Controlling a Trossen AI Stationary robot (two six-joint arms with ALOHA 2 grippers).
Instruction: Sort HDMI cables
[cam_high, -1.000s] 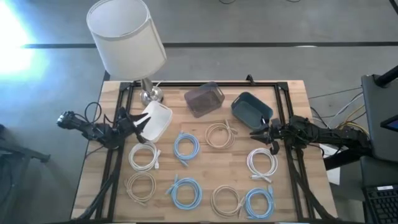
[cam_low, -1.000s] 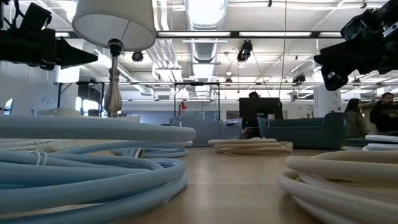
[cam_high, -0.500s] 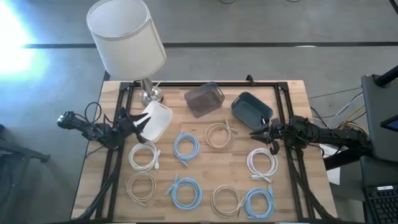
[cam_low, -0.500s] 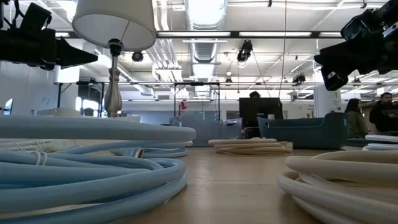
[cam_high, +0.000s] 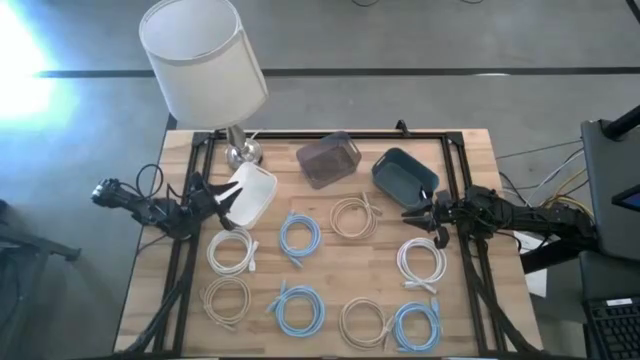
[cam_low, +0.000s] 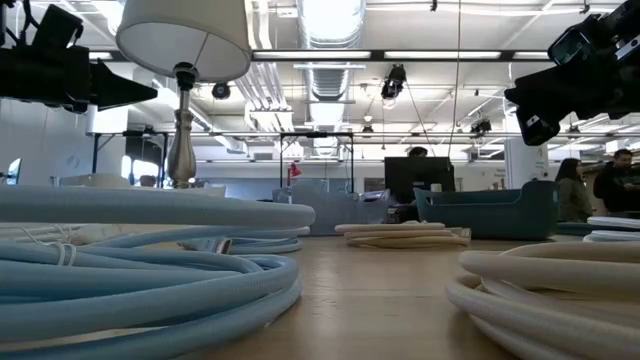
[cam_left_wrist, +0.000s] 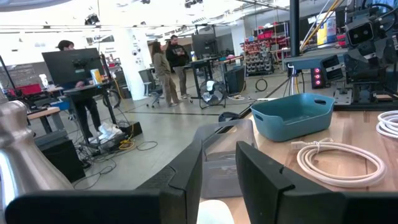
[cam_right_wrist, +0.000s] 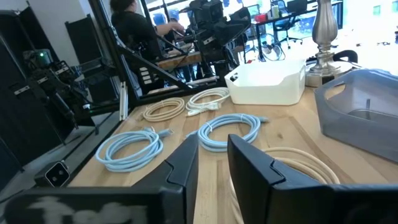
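Note:
Eight coiled cables lie flat on the wooden table (cam_high: 460, 300): beige (cam_high: 353, 217), (cam_high: 226, 298), (cam_high: 363, 322), light blue (cam_high: 299, 236), (cam_high: 299, 308), (cam_high: 415, 324), and white (cam_high: 232, 250), (cam_high: 421, 262). My left gripper (cam_high: 228, 200) hovers open at the left, beside the white bin (cam_high: 252, 192); its fingers (cam_left_wrist: 186, 177) stand apart with nothing between them. My right gripper (cam_high: 408, 214) hovers open at the right, between the blue bin (cam_high: 404, 172) and the white coil; its fingers (cam_right_wrist: 180, 165) are empty. Both hang well above the tabletop in the low view, the left (cam_low: 130, 92) and the right (cam_low: 530, 110).
A lamp (cam_high: 205, 60) stands at the far left corner, its base (cam_high: 243, 152) behind the white bin. A clear grey bin (cam_high: 328, 158) sits at the far middle. A black frame (cam_high: 300, 133) runs along the table's far and side edges. People stand in the room beyond (cam_left_wrist: 165, 65).

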